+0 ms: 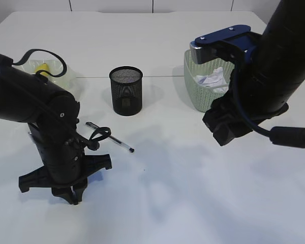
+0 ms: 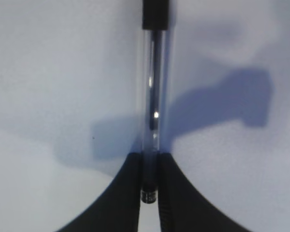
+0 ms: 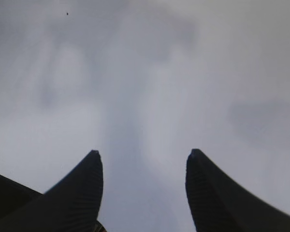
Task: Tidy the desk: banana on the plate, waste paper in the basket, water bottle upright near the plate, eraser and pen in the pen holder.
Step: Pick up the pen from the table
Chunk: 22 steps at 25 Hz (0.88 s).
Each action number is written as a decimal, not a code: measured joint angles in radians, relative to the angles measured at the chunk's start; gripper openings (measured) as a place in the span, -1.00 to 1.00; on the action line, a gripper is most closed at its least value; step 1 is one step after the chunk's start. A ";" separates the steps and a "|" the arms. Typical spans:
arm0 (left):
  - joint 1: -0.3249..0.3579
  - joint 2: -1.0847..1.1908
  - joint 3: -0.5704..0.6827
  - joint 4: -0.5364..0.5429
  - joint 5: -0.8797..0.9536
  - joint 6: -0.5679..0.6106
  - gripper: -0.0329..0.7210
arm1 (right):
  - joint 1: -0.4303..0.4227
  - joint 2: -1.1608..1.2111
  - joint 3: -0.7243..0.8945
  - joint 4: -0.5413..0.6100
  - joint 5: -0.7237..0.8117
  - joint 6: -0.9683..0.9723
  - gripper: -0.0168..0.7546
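Note:
My left gripper (image 2: 150, 155) is shut on the tail end of a clear-barrelled pen (image 2: 153, 96) with a black cap, which runs straight away from the jaws over the white desk (image 2: 48, 72). In the exterior view that gripper (image 1: 68, 197) points down at the front left and hides the held pen. Another pen (image 1: 112, 138) lies on the desk behind it. The black mesh pen holder (image 1: 126, 90) stands mid-desk. The banana (image 1: 42, 68) lies on the plate (image 1: 67, 77). Waste paper (image 1: 213, 81) is in the green basket (image 1: 201, 94). My right gripper (image 3: 142, 155) hangs open over bare desk. The water bottle and eraser are out of view.
The right arm (image 1: 274, 66) looms in front of the basket and covers part of it. The left arm (image 1: 30, 94) blocks part of the plate. A seam (image 1: 162, 77) crosses the desk behind the pen holder.

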 joint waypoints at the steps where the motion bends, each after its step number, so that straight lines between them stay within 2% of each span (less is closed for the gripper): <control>1: 0.000 0.000 0.000 0.001 0.000 0.014 -0.80 | 0.000 0.000 0.000 0.000 0.000 0.000 0.11; 9: 0.000 0.000 0.000 0.005 0.000 0.088 -0.80 | 0.000 0.000 0.000 0.000 0.000 -0.002 0.11; 22: 0.000 -0.056 0.002 0.054 -0.005 0.111 -0.81 | 0.000 0.000 0.000 0.000 -0.004 -0.002 0.11</control>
